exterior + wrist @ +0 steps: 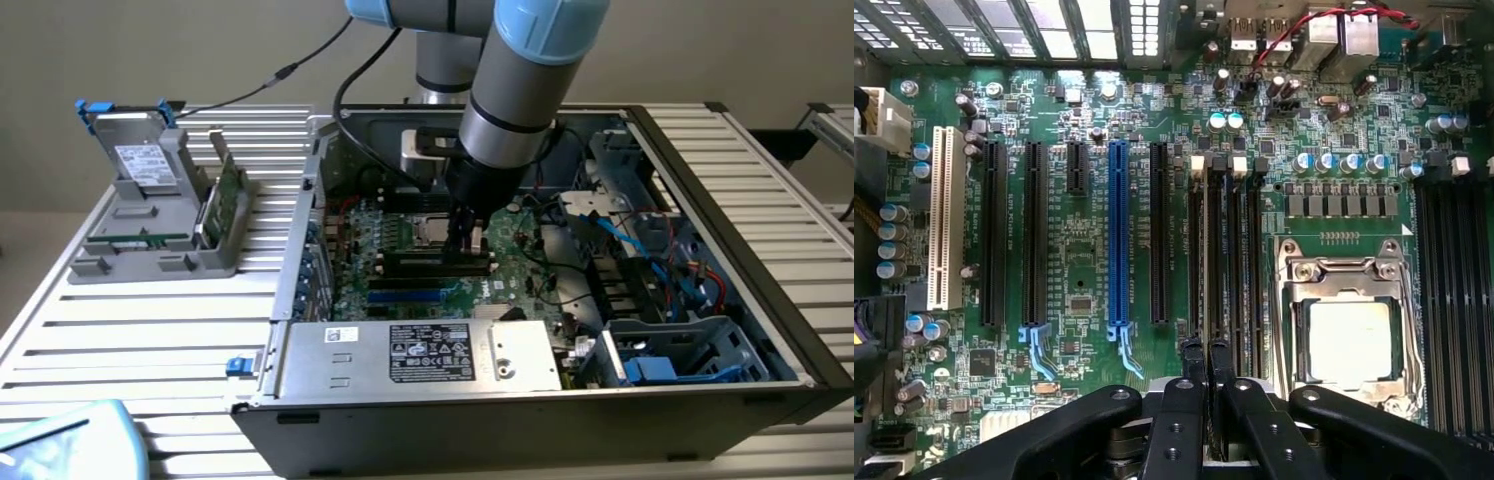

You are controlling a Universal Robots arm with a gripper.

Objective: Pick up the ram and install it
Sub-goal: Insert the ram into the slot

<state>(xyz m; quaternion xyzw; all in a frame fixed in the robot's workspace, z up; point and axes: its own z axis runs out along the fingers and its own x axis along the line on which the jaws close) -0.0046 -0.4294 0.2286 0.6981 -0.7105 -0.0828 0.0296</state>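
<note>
My gripper (466, 243) reaches down into the open computer case (755, 262), over the black memory slots of the green motherboard (523, 287). The ram (424, 263) stands on edge as a dark strip at one of these slots, right under the fingertips. In the wrist view the gripper (1206, 352) is pinched together, and the ram (1207, 255) runs out from between the fingertips as a thin strip seen edge-on along a slot. I cannot tell how deep it sits in the slot.
The metal processor socket (1349, 335) lies beside the slots, and long black and blue card slots (1117, 235) on the other side. A silver power supply (416, 355) fills the case front. On the table at the exterior view's left, a grey holder (140, 262) carries a grey drive (142, 165) and a green card (222, 203).
</note>
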